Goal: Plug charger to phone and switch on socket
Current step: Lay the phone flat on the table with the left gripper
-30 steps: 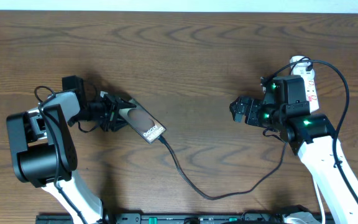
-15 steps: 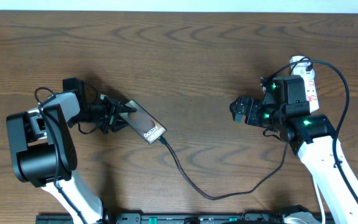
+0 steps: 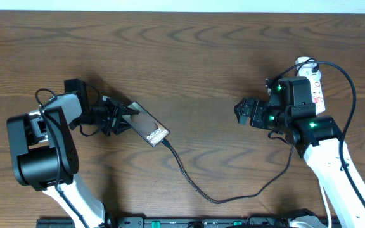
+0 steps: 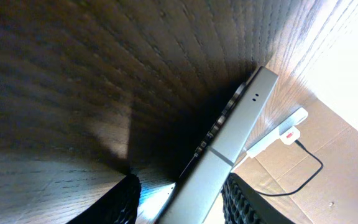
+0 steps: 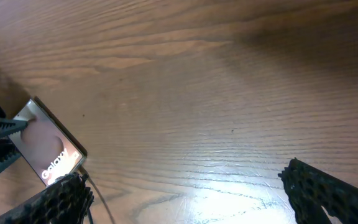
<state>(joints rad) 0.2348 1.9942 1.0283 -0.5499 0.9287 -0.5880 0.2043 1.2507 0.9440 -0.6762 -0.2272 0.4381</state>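
The phone (image 3: 147,125) lies slanted at centre left, its lettered end toward the middle of the table. The charger's black cable (image 3: 198,190) runs from its plug tip (image 3: 165,142) at that end, loops along the front and rises to the right arm. My left gripper (image 3: 118,118) is partly open at the phone's far end. In the left wrist view the phone's silver edge (image 4: 229,149) sits between the fingers (image 4: 188,202). The socket (image 3: 315,82) lies at the right, partly under the right arm. My right gripper (image 3: 243,113) is open, empty and left of the socket. The right wrist view shows the phone (image 5: 48,146).
The white strip with its red mark also shows far off in the left wrist view (image 4: 279,132). Bare wooden table (image 3: 208,76) lies between the arms. A black rail (image 3: 189,222) runs along the front edge.
The phone has tipped slightly in the left gripper. The right arm has not moved.
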